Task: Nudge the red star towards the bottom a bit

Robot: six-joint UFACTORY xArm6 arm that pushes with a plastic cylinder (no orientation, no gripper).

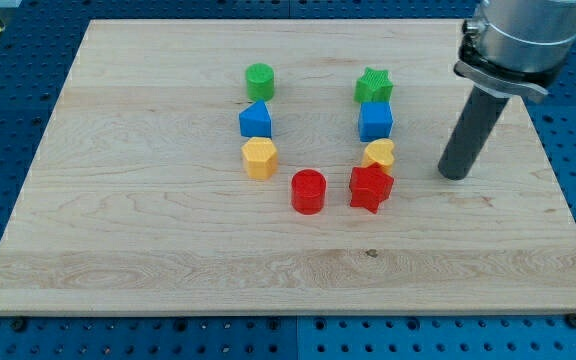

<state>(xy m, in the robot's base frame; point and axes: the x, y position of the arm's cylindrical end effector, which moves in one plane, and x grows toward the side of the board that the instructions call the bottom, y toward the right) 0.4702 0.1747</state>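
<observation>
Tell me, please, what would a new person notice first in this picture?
First, the thick dark rod at the view's right, my tip resting on the wooden board, right of the blocks and touching none. Next, eight bright blocks in a U at the centre, with the red star at its lower right, just below a yellow block and beside a red cylinder.

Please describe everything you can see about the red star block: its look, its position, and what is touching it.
The red star is a small, chunky block with a star outline and a flat top, plain matte red, looking like plastic. It lies flat on the wooden board, right of centre. A yellow block sits just above it in the view, seemingly touching it. The red cylinder stands to its left, apart. My tip rests to its right and slightly higher, not touching it.
</observation>
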